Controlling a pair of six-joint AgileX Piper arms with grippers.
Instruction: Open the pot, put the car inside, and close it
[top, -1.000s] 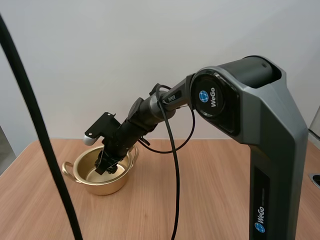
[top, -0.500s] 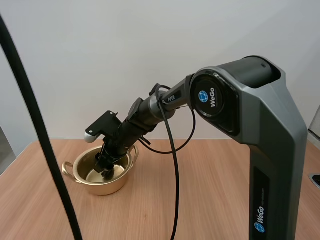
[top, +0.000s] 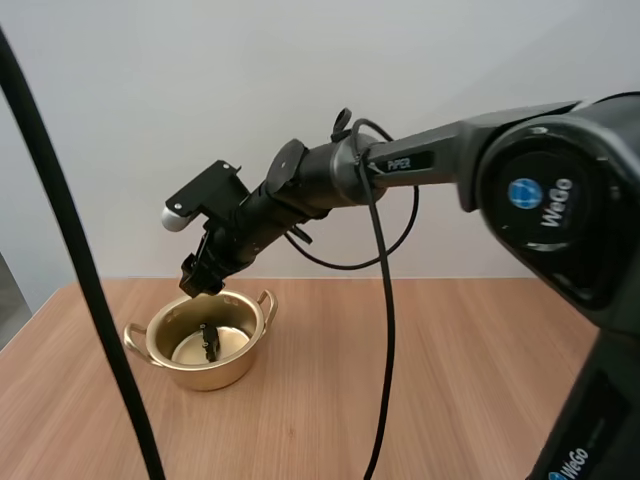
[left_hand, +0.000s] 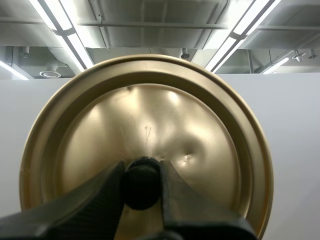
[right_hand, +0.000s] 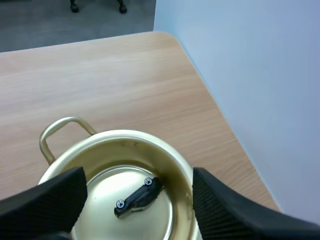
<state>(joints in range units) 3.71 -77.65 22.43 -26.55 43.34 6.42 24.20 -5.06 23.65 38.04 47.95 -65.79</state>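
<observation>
up out of the pot (right_hand: 150, 142) since a second ago, my right gripper (top: 198, 277) hangs above it, fingers wide; the small black car (right_hand: 136, 198) lies on the pot's floor. my left gripper (left_hand: 142, 185) pinches the lid (left_hand: 150, 115) by its knob (left_hand: 141, 175). i should bring it over level, centred on the rim.

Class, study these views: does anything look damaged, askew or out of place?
Yes: the gold lid carries small dents, one beside its black knob. In the pot, the small black item lies with two screws showing, perhaps underside up.
</observation>
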